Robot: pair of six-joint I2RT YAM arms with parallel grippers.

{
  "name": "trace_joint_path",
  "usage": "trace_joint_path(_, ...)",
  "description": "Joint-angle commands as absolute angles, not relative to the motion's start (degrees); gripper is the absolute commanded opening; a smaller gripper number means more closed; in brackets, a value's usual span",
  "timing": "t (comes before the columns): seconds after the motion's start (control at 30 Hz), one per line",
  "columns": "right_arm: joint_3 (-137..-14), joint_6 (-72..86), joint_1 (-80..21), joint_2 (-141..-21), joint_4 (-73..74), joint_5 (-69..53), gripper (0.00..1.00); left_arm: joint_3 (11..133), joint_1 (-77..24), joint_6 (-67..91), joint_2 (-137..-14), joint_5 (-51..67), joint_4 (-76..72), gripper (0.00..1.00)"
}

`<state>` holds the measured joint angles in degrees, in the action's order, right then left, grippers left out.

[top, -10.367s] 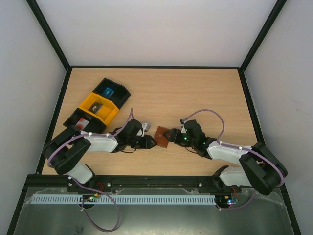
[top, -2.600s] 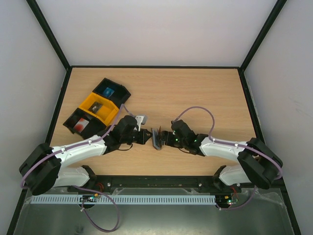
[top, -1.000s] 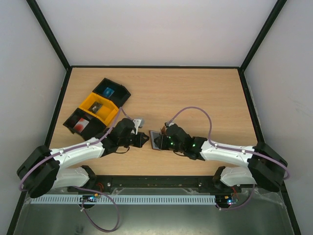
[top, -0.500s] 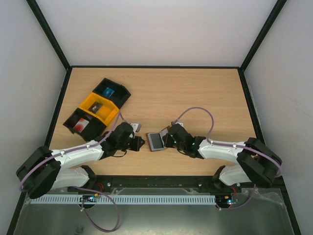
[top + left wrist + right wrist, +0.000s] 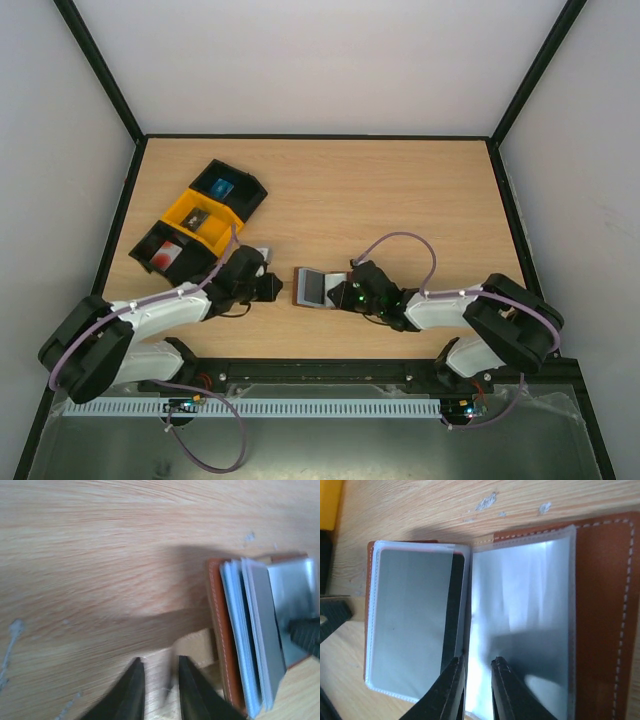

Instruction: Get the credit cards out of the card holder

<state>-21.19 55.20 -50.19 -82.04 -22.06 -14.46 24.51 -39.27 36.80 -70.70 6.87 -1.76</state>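
The brown leather card holder (image 5: 311, 288) lies open flat on the table between my two grippers. In the right wrist view its leather (image 5: 602, 605) carries clear sleeves, and the left sleeve holds the dark grey card (image 5: 412, 630). The red card does not show plainly. My right gripper (image 5: 477, 662) rests on the sleeves at the fold, fingers a narrow gap apart with nothing between them. My left gripper (image 5: 161, 667) sits at the holder's left edge (image 5: 220, 630), its fingers open around the tan side tab (image 5: 197, 645), which is blurred.
A row of bins stands at the back left: a black one (image 5: 228, 187) with a blue item, a yellow one (image 5: 203, 220), and a black one (image 5: 165, 252) with a red item. Table walls (image 5: 105, 250) rise on both sides.
The holder, closed 10 s ago and on edge 2.6 s ago, has been laid open. Over the last second my left gripper drew back left and my right gripper settled onto the sleeves.
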Motion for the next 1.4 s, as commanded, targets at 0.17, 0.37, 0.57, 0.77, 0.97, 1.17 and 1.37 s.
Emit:
trace_joint_path(0.17,-19.8,58.9,-50.1,-82.2,-29.0,-17.4,0.16,30.0,-39.5,38.6,-67.0,10.4,0.0,0.43)
trace_joint_path(0.37,-19.7,59.9,-50.1,-83.7,-30.9,-16.7,0.12,30.8,-41.5,39.6,-65.3,12.7,-3.1,0.42)
trace_joint_path(0.57,-18.6,61.1,-50.0,-85.4,-33.3,-16.7,0.11,30.3,-41.5,39.3,-72.2,14.9,-9.9,0.19)
trace_joint_path(0.77,-18.2,62.9,-50.0,-86.7,-36.4,-18.7,0.12,28.7,-41.6,37.7,-79.3,15.4,-13.8,0.12)
trace_joint_path(0.97,-18.3,64.4,-50.0,-88.3,-39.2,-20.0,0.14,26.6,-41.6,37.1,-82.0,14.4,-16.2,0.1)
trace_joint_path(1.17,-18.9,64.6,-50.0,-89.6,-39.7,-20.5,0.13,24.9,-41.6,36.4,-83.4,12.6,-16.4,0.08)
trace_joint_path(1.37,-18.9,65.0,-50.0,-90.4,-41.0,-21.2,0.12,24.0,-41.6,36.3,-84.0,12.0,-16.8,0.08)
